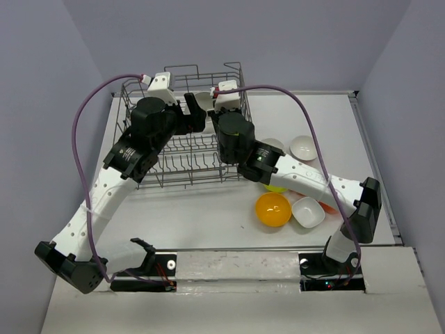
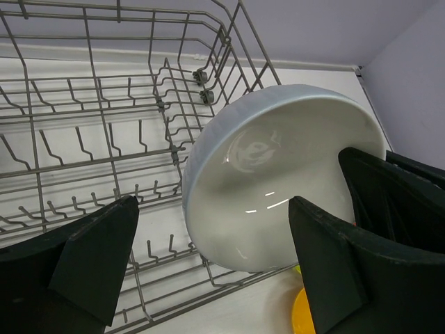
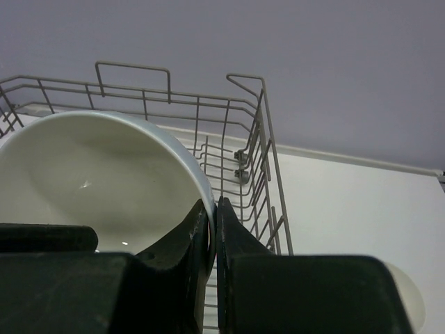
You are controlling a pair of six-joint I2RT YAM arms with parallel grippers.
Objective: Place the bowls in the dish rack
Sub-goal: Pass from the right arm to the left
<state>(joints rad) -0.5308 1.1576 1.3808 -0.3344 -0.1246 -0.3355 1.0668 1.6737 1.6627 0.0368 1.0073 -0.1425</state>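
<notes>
1. Bowls are the job, and the one in hand is a white bowl (image 2: 278, 174), tipped up on edge at the right end of the dish rack (image 1: 188, 163), its hollow facing the left wrist camera.
2. The right fingers (image 3: 198, 229) are closed on its rim, pinching the wall low in the right wrist view.
3. The left fingers (image 2: 97, 257) stand wide apart and hold nothing. One sits at the lower left of the left wrist view and the other at the lower right, with the bowl between and beyond them.
4. Whether the bowl's lower rim already rests on the wires cannot be told from these views.
5. To do this step well, I judge the bowl should keep its tilt and go down so the rim drops between two rows of tines, not on top of a tine.
6. Letting go should wait until the wires carry it. A glossy bowl released early could roll or fall flat.
7. The open left fingers could steady the far side if it leans.
8. On the worktop (image 1: 195, 216), at centre right of the top view, an orange-yellow bowl (image 1: 272, 209), a squarish white bowl (image 1: 308, 212) and others wait to be loaded.
</notes>
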